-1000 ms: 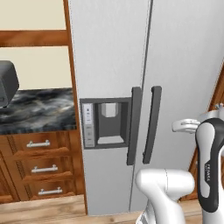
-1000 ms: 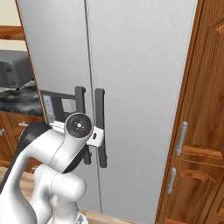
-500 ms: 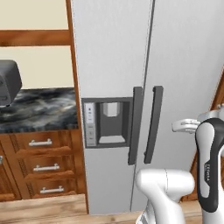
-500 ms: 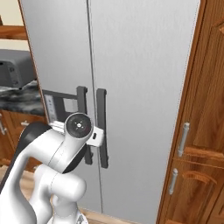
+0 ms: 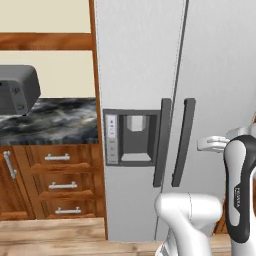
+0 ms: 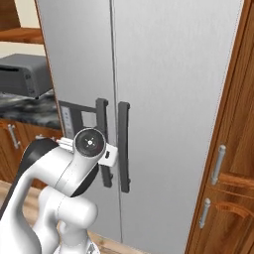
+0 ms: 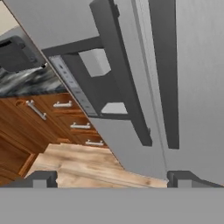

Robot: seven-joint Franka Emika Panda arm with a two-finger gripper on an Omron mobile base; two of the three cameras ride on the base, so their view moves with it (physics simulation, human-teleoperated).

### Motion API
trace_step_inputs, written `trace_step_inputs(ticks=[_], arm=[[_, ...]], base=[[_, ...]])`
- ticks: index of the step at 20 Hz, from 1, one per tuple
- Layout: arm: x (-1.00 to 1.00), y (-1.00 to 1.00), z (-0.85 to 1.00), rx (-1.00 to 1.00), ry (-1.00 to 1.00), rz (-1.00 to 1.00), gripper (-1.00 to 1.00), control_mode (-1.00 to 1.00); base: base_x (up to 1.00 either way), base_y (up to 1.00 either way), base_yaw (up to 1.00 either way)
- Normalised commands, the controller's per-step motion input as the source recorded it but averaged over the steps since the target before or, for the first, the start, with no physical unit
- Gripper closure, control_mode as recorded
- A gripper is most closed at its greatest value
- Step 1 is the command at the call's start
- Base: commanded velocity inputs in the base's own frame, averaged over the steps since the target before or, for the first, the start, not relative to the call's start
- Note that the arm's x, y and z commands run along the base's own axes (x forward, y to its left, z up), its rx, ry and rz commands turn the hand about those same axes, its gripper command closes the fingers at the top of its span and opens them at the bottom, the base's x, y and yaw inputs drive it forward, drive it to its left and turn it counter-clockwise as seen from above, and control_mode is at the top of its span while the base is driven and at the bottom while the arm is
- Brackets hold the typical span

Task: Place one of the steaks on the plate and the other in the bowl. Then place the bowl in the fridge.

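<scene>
The silver-grey fridge [image 5: 140, 60] [image 6: 163, 74] stands straight ahead with both doors shut. Its two dark vertical handles [image 5: 161, 142] [image 5: 183, 142] meet at the middle, and the water dispenser panel [image 5: 134, 137] sits in the left door. In the hand view my gripper [image 7: 111, 179] is open and holds nothing, its fingertips [image 7: 43, 178] far apart. It looks down along the fridge [image 7: 192, 65] and its handles [image 7: 124, 78], still some way short of the doors. The arm is folded close to the base. The steaks, the plate and the bowl are out of view.
A grey appliance [image 5: 17, 90] [image 6: 22, 74] sits on the dark marble counter [image 5: 50, 122] left of the fridge, over wooden drawers [image 5: 60, 172]. A tall wooden cabinet [image 6: 223, 173] with metal handles flanks the fridge's right side. Wood floor [image 7: 78, 162] lies below.
The whole picture has slid a little to the right in both base views, so the camera has moved with the base. The arm keeps its folded pose and the gripper stays open.
</scene>
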Motion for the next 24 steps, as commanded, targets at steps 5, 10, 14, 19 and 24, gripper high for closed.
trace_step_inputs(ticks=[5, 10, 14, 19, 24], arm=[[0.00, 0.00, 0.00, 0.00, 0.00, 0.00, -1.00, 1.00], [0.00, 0.00, 0.00, 0.00, 0.00, 0.00, -1.00, 1.00], [0.00, 0.00, 0.00, 0.00, 0.00, 0.00, -1.00, 1.00], [0.00, 0.00, 0.00, 0.00, 0.00, 0.00, -1.00, 1.00], [0.00, 0.00, 0.00, 0.00, 0.00, 0.00, -1.00, 1.00]], base=[[-0.40, 0.00, 0.06], [-0.60, 0.01, -0.03], [-0.11, 0.15, -0.12], [0.22, 0.18, -0.15], [0.33, 0.20, -0.17]])
